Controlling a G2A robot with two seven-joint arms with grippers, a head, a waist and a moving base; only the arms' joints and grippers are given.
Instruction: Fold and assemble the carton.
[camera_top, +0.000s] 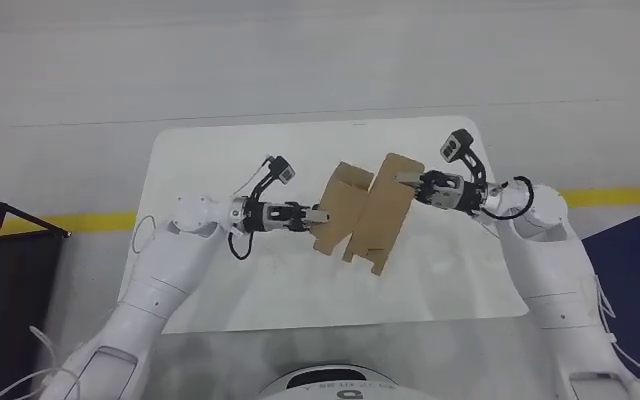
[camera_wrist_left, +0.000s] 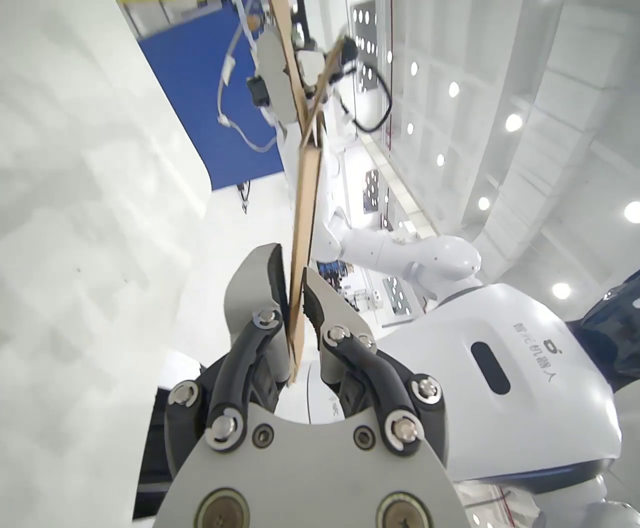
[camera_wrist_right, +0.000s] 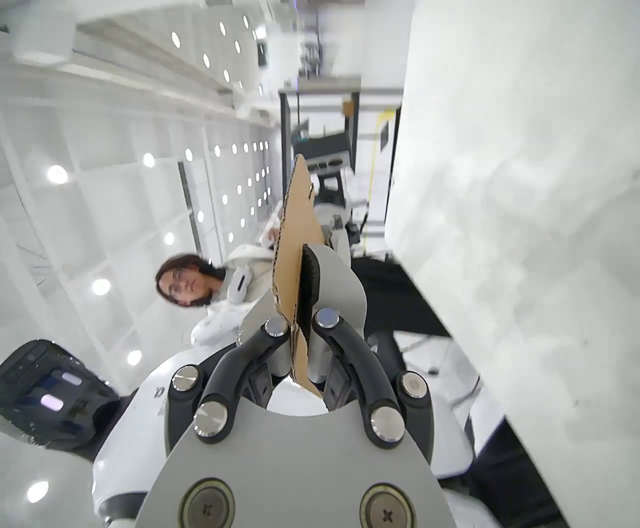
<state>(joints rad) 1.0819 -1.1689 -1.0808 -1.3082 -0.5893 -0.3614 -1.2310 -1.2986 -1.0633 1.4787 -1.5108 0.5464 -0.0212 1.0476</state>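
The flat brown carton (camera_top: 365, 215) is matt corrugated cardboard, the white bench (camera_top: 200, 160) smooth and matt, and the left hand (camera_wrist_left: 292, 267) and right hand (camera_wrist_right: 295, 272) have dull grey metal plates, shiny screws and glossy black links

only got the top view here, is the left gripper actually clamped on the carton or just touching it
observer: Not clamped. The left wrist view shows the left gripper with its jaws opening around a carton edge, the cardboard seated deep between them.
operator: ok and the right one, same deal
observer: No. The right wrist view shows the right gripper shut on a panel at the other end, with the cardboard running well back past the jaws.
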